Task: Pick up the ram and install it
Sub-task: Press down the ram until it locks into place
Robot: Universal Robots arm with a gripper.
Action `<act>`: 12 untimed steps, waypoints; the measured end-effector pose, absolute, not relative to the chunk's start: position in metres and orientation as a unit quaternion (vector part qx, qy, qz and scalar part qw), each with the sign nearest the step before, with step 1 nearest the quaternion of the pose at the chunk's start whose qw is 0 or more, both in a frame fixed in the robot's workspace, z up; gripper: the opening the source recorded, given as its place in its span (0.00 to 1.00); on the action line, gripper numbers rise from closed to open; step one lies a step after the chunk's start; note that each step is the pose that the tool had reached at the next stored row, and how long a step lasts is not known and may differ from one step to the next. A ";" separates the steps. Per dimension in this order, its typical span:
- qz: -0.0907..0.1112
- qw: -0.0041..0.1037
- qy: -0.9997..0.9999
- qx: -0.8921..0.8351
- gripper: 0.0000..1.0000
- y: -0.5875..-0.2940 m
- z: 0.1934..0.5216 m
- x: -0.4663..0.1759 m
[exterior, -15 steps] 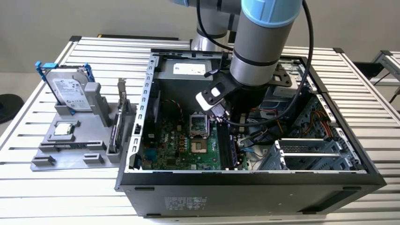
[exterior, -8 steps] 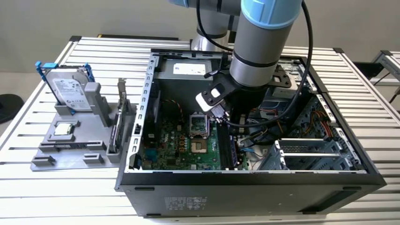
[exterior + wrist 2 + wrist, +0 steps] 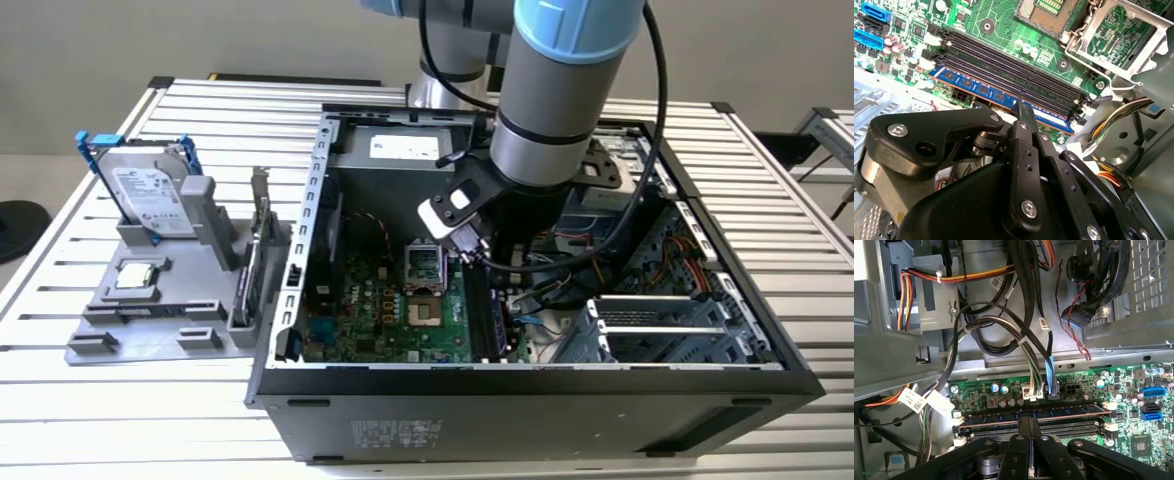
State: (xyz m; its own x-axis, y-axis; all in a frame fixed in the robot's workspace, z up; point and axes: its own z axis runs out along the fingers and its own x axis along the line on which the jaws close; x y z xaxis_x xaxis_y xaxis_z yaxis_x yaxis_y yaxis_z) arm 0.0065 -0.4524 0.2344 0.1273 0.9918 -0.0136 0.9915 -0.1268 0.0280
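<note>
The matte black gripper (image 3: 1024, 111) is pinching shut on the ram (image 3: 999, 97), a thin blue stick sitting along the outermost slot of the glossy green motherboard (image 3: 1004, 20). Its bulk is hiding the ram's middle; tangled cables (image 3: 1004, 335) are sitting beyond.

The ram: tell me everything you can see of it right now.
The ram is a long, narrow blue circuit stick carrying a row of flat blue-black chips. In both wrist views it stands on edge in the outermost of the black motherboard slots, lying along the slot, on the side toward the cables. The tool is closed on its upper edge near mid-length. Whether it is fully seated, or the end latches are closed, cannot be told.
</note>
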 end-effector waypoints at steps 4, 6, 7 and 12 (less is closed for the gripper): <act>0.004 0.015 0.661 0.750 0.00 -0.452 0.230 0.006; 0.004 0.015 0.665 0.747 0.00 -0.452 0.230 0.006; 0.004 0.015 0.668 0.744 0.00 -0.452 0.230 0.006; 0.004 0.015 0.683 0.730 0.00 -0.452 0.227 0.007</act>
